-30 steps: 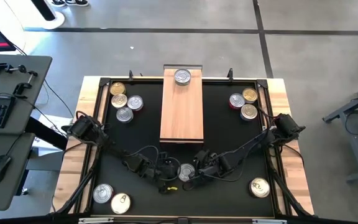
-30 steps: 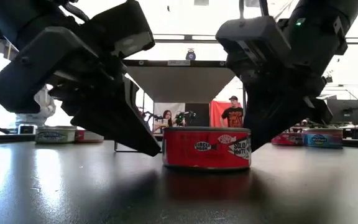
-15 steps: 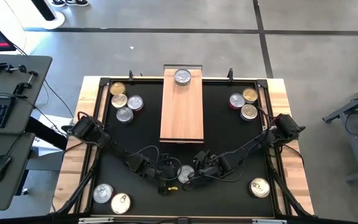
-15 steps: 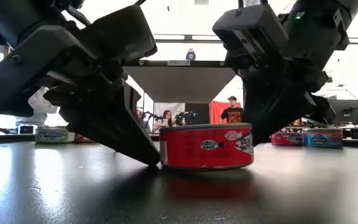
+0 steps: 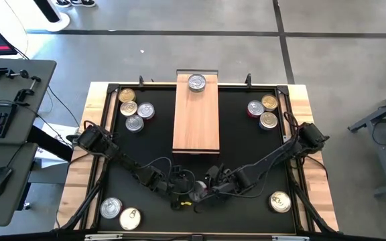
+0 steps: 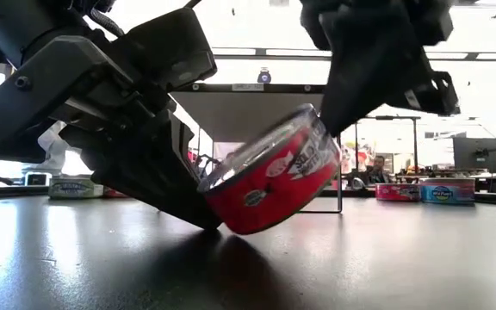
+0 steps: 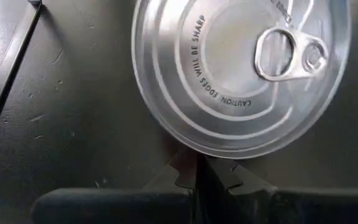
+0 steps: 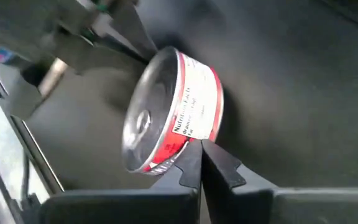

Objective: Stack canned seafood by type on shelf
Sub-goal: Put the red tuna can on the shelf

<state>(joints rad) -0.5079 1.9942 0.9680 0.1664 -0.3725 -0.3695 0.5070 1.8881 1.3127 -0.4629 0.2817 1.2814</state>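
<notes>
Since half a second ago, the red-labelled tin (image 6: 269, 176) between our two claws has gone from lying flat to tipped up on its edge, its silver pull-tab lid now leaning toward the left claw (image 6: 198, 211). It sits at the near middle of the table (image 5: 240, 140), in front of the near end of the shelf (image 5: 196, 124), with one lower edge resting on the black mat and the other raised under our right claw (image 8: 199, 163).

Our left claw is clenched, fingertips together, pressed against the lid side of the tin. Our right claw is likewise clenched, its fingertips touching the red side label from the right; neither claw grasps the tin.

One silver tin (image 5: 196, 82) stands at the far end of the shelf. Four tins (image 5: 134, 110) cluster at far left of the mat, three tins (image 5: 263, 111) at far right, two tins (image 5: 120, 212) at near left, and a single tin (image 5: 279, 201) at near right.
</notes>
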